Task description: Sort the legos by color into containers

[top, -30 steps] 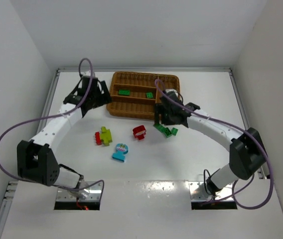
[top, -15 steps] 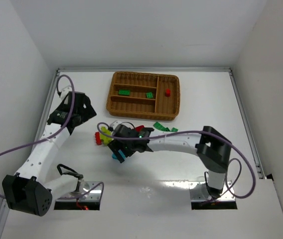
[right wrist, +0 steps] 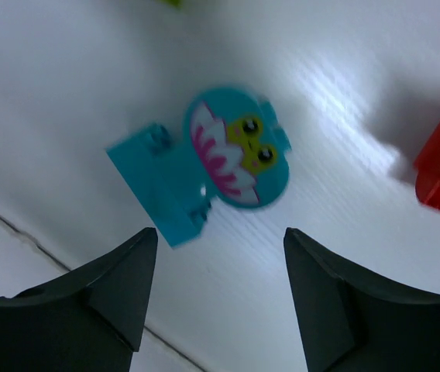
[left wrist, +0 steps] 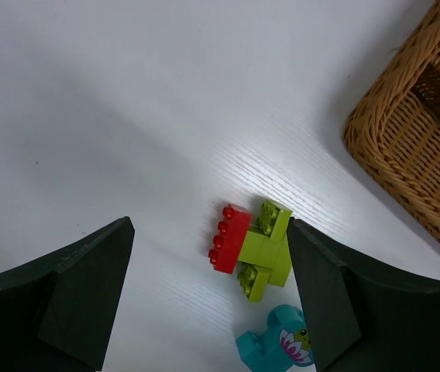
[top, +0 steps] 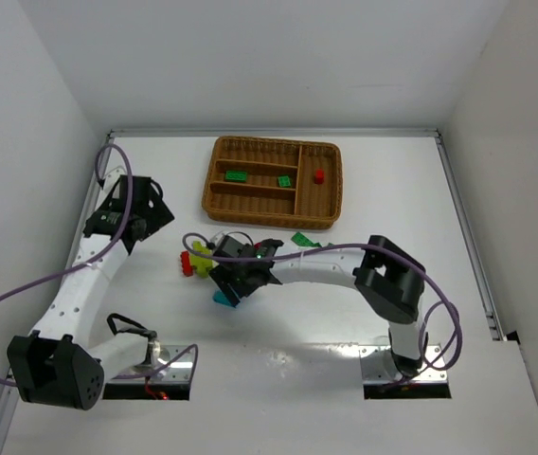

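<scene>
Tray (top: 269, 220) of brown wicker, upper centre of overhead frame, holding just two green bricks (top: 236, 175) in its middle slot and one red brick (top: 318, 175) in the crosswise slot. Right gripper (right wrist: 218, 232), jaws apart and empty, poised over blue face piece (right wrist: 232, 167); left gripper (left wrist: 210, 225), wide and empty, above red-and-lime cluster (left wrist: 251, 248). Loose green bricks (top: 305, 240) below tray unsorted; seemingly most of job left.

White work table (top: 392, 284) in a white enclosure.
Closed in on three sides by plain walls: back wall (top: 269, 66) beyond the table's far edge, left wall (top: 23, 142) and right wall (top: 520, 142) along its sides. Framed by a metal rail (top: 269, 133) at the table's far edge, with side rails at the left (top: 92, 194) and right (top: 465, 232) edges. Finished in matte white.
</scene>
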